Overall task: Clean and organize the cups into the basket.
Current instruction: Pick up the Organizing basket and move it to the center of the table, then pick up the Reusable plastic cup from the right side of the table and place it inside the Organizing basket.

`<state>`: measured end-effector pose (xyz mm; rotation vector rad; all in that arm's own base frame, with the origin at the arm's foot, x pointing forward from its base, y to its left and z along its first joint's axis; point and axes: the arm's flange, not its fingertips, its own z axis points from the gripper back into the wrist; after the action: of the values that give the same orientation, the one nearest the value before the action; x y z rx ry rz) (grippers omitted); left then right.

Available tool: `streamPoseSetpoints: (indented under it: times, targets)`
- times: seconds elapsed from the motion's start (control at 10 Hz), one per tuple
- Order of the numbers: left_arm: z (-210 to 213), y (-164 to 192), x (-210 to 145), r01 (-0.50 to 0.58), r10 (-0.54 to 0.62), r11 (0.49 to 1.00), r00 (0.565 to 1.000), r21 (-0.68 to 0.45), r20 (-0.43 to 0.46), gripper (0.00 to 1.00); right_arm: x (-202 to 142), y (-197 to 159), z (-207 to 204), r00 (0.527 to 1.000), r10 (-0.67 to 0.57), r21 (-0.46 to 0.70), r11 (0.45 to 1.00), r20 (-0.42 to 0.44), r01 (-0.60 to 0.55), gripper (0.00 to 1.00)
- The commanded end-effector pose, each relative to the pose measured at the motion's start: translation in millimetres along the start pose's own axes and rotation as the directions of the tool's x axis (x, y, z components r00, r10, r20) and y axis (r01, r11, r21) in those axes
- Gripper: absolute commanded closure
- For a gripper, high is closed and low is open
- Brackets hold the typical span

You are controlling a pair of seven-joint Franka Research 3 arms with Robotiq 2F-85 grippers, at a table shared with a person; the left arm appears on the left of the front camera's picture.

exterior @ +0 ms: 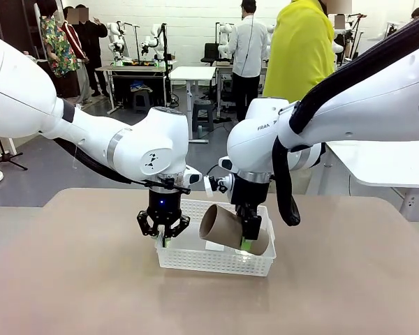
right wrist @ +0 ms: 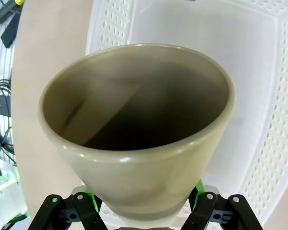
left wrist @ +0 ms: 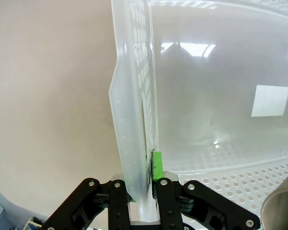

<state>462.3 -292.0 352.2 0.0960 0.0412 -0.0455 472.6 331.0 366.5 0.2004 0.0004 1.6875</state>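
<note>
In the lower middle of the front view, the white basket [exterior: 195, 259] sits on the tan worktop [exterior: 70, 279]. At its left end the left pincer [exterior: 164, 241] points straight down. The left wrist view shows its green pads [left wrist: 157, 165] pinching the basket's perforated side wall, most likely to stop the light basket sliding while it is loaded. Just right of it, over the basket's middle, the right pincer [exterior: 250, 241] is clamped on the narrow base of a tan cup [exterior: 223, 227]. The cup hangs tilted, mouth toward the lower left, over the basket's bare floor; I cannot tell whether it touches. Gripped by the base, it can probably be laid down on its side. Beyond the worktop, at upper right, stands a person in yellow [exterior: 300, 49].
</note>
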Motion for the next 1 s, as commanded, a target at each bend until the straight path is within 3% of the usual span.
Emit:
streamPoseSetpoints:
  times: [0.0, 0.5, 0.6, 0.9]
  targets:
    - [-0.9, -0.2, 1.2, 0.015, -0.015, 1.0, 1.0, 0.006, 0.009, 0.97, -0.7, -8.3, -4.5, 1.0, -0.019, 0.012, 1.0, -0.015, 0.019, 0.18]
    - [-0.9, -0.2, 1.2, 0.015, -0.015, 1.0, 1.0, 0.006, 0.009, 0.97, -7.7, -11.5, -16.7, 0.999, -0.036, 0.042, 0.998, -0.036, 0.038, 0.18]
    - [-0.9, -0.2, 1.2, 0.015, -0.015, 1.0, 1.0, 0.006, 0.009, 0.97, -7.7, -11.9, -16.9, 0.999, -0.034, 0.049, 0.998, -0.033, 0.036, 0.02]
    - [-0.9, -0.2, 1.2, 0.015, -0.015, 1.0, 1.0, 0.006, 0.009, 0.97, -7.8, -11.5, -15.4, 0.999, -0.031, 0.05, 0.998, -0.025, 0.032, 0.0]
